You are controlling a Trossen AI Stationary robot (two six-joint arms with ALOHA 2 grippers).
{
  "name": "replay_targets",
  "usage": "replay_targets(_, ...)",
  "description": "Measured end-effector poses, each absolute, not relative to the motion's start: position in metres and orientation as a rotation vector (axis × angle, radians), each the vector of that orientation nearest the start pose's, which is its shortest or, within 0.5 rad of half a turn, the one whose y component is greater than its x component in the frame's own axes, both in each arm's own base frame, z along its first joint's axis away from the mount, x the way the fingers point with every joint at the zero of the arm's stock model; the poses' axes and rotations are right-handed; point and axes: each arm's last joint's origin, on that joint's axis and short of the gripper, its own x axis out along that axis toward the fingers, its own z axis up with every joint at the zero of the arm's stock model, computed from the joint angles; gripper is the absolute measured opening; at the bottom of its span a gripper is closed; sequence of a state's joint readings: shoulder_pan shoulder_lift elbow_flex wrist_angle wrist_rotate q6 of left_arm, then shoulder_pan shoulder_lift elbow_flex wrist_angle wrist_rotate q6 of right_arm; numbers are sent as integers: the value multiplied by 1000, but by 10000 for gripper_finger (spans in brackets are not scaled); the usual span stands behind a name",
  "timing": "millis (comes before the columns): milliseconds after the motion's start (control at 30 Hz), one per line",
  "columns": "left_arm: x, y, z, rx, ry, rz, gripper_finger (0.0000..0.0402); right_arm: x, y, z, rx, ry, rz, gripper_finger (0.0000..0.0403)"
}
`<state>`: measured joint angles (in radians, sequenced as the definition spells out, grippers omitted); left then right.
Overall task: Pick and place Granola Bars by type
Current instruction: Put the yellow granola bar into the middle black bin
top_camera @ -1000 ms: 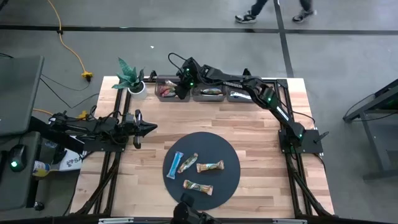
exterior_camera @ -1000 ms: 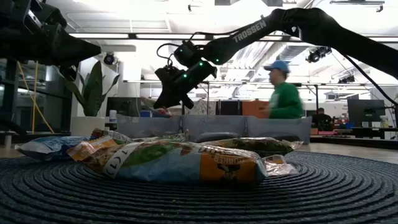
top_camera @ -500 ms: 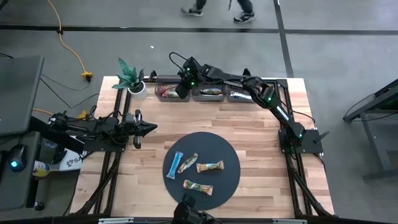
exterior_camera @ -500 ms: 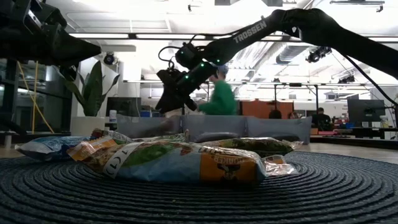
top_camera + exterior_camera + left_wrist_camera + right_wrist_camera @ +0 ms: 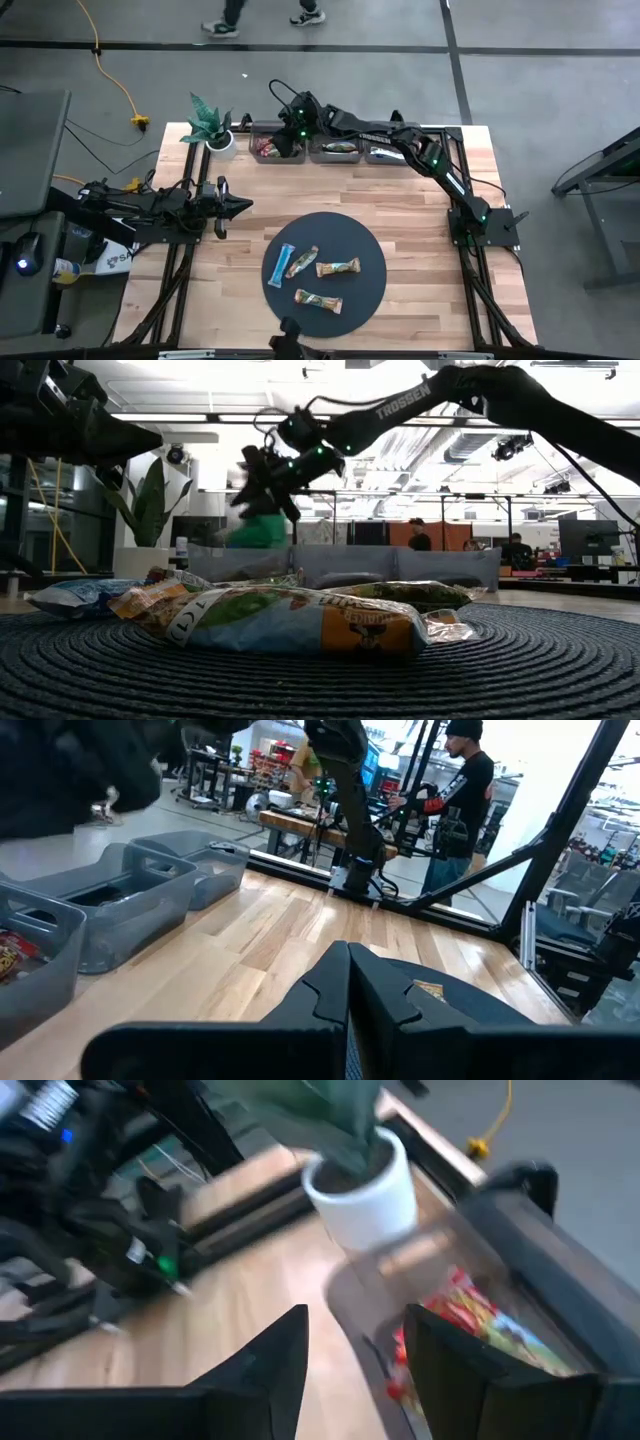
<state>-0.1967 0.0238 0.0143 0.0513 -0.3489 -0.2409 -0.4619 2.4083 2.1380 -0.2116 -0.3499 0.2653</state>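
Observation:
Four granola bars lie flat on the dark round disc (image 5: 360, 290): a light blue one (image 5: 282, 262) and three green-brown multicolour ones (image 5: 302, 262) (image 5: 338, 267) (image 5: 318, 301). In the low view they fill the foreground (image 5: 290, 618). Red bars (image 5: 470, 1320) lie in the left clear bin (image 5: 265, 149). My right gripper (image 5: 286, 138) (image 5: 355, 1370) hangs open and empty above that bin, high over the table (image 5: 255, 480). My left gripper (image 5: 238, 205) (image 5: 347, 985) waits shut near the table's left edge, touching nothing.
Three clear bins stand in a row along the far edge; the middle one (image 5: 336, 150) holds multicolour bars, and the right one (image 5: 383, 153) also holds bars. A potted plant in a white pot (image 5: 218, 135) (image 5: 365, 1180) stands left of the bins. A person walks beyond the far edge.
My right gripper has risen above the left bin and shifted slightly toward the table's far left corner. The left arm and the bars on the disc have kept still. A person behind the table has walked leftward.

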Motion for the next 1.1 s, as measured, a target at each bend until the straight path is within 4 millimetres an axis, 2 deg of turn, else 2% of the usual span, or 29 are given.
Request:
replay_targets(167, 97, -9, 171, -252, -58, 147, 1, 500, -227, 251, 408, 360, -144, 150)
replay_targets(367, 97, -9, 171, -252, -58, 147, 1, 495, -213, 289, 361, 282, -114, 152)
replay_targets(833, 97, -9, 171, -252, -58, 147, 1, 459, -161, 383, 238, 200, -18, 190)
replay_targets(933, 97, -9, 171, -252, -58, 146, 1, 448, -150, 398, 235, 221, -11, 196)
replay_targets(1100, 97, -9, 171, -252, -59, 146, 1, 434, -132, 409, 231, 296, 13, 196)
